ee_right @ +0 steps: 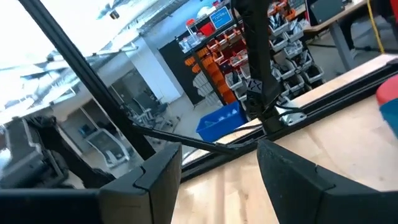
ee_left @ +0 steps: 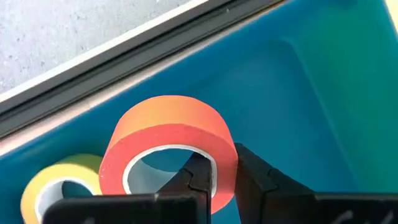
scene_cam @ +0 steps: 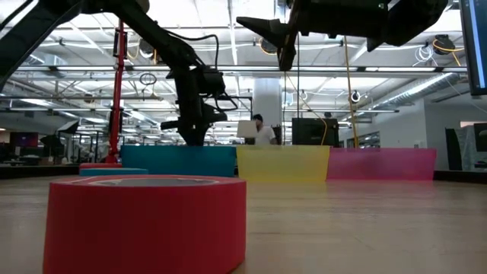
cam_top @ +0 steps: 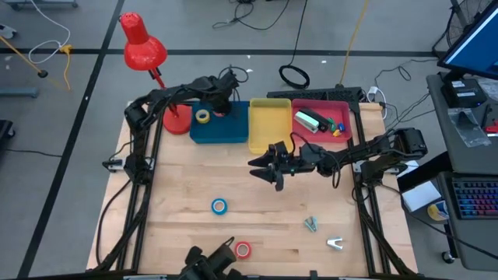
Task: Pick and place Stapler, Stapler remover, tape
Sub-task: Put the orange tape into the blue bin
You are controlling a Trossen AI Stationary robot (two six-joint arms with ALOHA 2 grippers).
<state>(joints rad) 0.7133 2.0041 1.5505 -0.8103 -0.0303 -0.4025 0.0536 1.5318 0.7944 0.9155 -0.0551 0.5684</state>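
Left gripper [ee_left: 214,180] clamped on the wall of an orange tape roll [ee_left: 168,140], inside the blue bin [cam_top: 233,124]: matte orange band, pale core, held roughly flat, hole facing back toward the wrist. Yellow tape roll [ee_left: 56,186] lying just beside. Right gripper [cam_top: 271,165] parted, empty, above bare tabletop.

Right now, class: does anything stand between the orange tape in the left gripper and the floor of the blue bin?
Nothing visible does. The left gripper is shut on the orange tape, over the blue bin. The yellow tape lies beside it, not beneath.
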